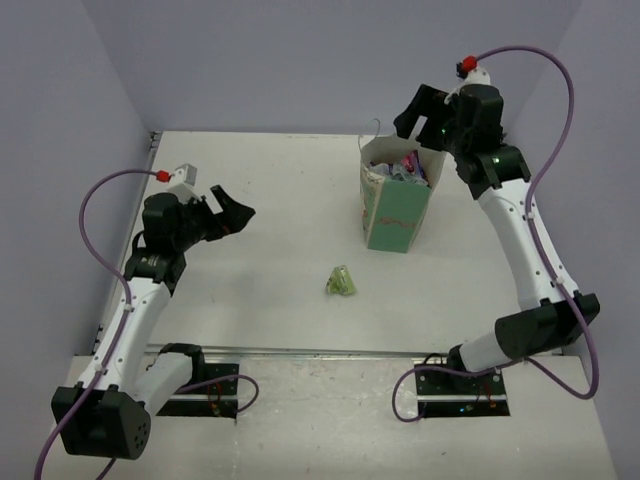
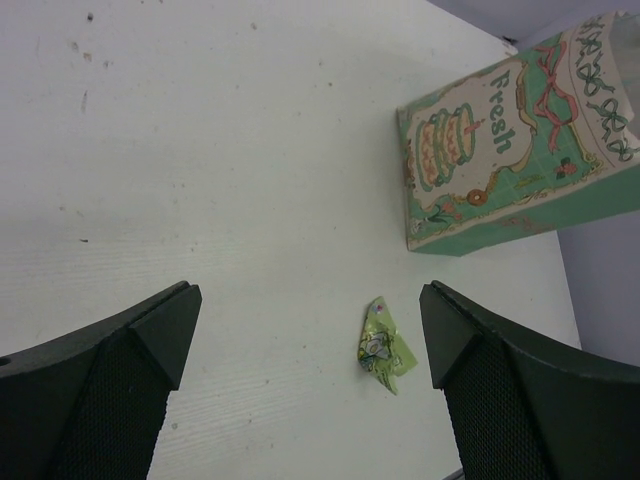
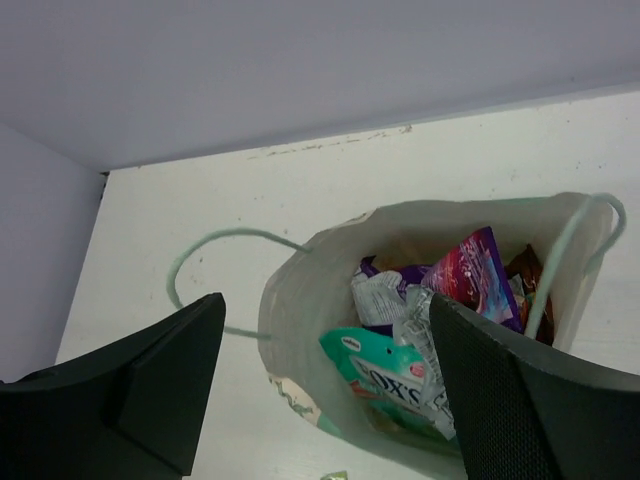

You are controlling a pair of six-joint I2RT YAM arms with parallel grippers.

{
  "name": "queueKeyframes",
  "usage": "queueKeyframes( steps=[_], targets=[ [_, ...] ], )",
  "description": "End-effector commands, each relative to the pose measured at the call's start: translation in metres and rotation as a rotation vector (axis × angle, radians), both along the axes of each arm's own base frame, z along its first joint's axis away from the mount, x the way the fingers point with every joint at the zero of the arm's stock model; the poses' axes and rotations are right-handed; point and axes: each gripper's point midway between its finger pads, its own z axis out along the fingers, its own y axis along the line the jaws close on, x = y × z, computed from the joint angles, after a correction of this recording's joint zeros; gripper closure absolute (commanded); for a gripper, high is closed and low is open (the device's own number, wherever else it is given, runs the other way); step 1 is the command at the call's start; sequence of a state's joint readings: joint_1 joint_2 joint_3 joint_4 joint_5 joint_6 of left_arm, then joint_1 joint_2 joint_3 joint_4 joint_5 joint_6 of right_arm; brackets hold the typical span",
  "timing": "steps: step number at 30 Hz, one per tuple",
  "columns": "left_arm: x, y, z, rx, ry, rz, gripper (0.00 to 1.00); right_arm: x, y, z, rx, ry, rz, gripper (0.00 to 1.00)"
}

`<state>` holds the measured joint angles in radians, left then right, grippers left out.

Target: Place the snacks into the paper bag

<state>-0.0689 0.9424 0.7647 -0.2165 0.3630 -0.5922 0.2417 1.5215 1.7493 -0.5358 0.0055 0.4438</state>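
Note:
The mint-green paper bag (image 1: pixel 393 212) stands upright at the back right of the table. Several snacks lie inside it: a teal packet (image 3: pixel 384 368), a purple-red packet (image 3: pixel 476 274) and a silver one (image 3: pixel 381 298). One small green packet (image 1: pixel 342 281) lies on the table in front of the bag. In the left wrist view the green packet (image 2: pixel 381 347) lies just inside the right finger, with the bag (image 2: pixel 510 150) beyond it. My left gripper (image 1: pixel 232 213) is open and empty, raised over the table left of the packet. My right gripper (image 1: pixel 415 115) is open and empty, hovering over the bag's mouth (image 3: pixel 300 290).
The bag's thin handles (image 3: pixel 205 270) stick out to the side and over the rim. Grey walls close in the table at the back and on both sides. The table's raised near edge (image 1: pixel 320 352) runs in front of the arm bases.

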Motion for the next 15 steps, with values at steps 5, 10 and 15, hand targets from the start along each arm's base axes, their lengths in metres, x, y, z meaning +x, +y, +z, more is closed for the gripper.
queueKeyframes(
  steps=[5, 10, 15],
  targets=[
    [0.003, 0.015, 0.024, 0.137, -0.062, 0.021, 0.02, -0.083, 0.023, 0.033, 0.078, -0.193, 0.179, 0.09],
    [0.001, 0.030, 0.032, 0.209, -0.072, 0.081, 0.00, -0.142, 0.081, -0.007, 0.051, -0.166, 0.382, 0.05],
    [-0.003, 0.047, 0.040, 0.278, -0.091, 0.151, 0.00, -0.165, 0.105, -0.091, -0.001, 0.019, 0.479, 0.02]
  ],
)
